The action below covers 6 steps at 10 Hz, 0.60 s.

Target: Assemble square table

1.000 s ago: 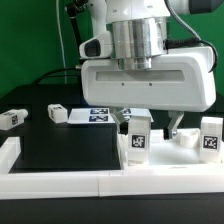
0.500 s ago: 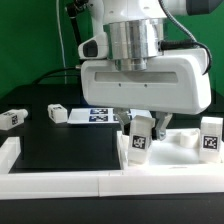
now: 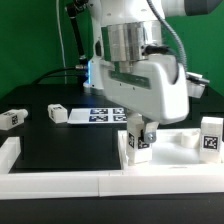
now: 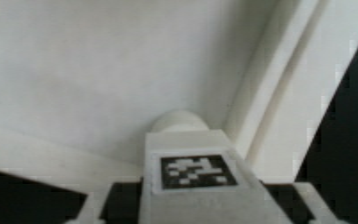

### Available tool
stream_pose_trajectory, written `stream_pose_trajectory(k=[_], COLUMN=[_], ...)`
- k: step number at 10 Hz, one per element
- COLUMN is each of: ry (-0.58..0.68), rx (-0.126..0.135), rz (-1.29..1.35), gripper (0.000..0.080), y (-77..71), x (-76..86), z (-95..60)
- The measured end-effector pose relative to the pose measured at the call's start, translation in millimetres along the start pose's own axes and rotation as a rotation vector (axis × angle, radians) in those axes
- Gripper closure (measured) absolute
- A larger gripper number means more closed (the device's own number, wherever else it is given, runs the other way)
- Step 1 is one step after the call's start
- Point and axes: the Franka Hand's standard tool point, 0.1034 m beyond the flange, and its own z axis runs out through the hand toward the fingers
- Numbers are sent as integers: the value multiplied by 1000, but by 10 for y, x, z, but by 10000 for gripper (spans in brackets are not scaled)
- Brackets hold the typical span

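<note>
The gripper is clenched on the upper part of a leg, with a finger on either side of it. This leg is a short white block with a black-and-white tag on the face towards the exterior camera. It stands upright straight below the gripper, with its lower end on a corner of the slab. In the wrist view the same leg shows another tag, and its far end is rounded, set against the plain white face of the slab. The slab's raised rim runs just beside the leg, and past the rim lies the black table.

On the camera side of the gripper, the slab's edge lies close along a white rail. To the exterior view's right of the gripper a second leg stands upright, well apart, with bare slab between. To the exterior view's left of the gripper the table lies open as far as the rail. Behind the gripper lies the marker board, with a third leg beside it. A fourth leg sits farther out at the exterior view's left edge.
</note>
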Motion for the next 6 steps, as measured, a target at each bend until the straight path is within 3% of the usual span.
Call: stream_pose_trajectory(k=[2,5,6], ry=[-90,-82,-74], rx=[12,18,29], rz=[314,254,51], gripper=[509,483,291], y=[-73,-78,-66], x=[55,43,24], z=[9,10,2])
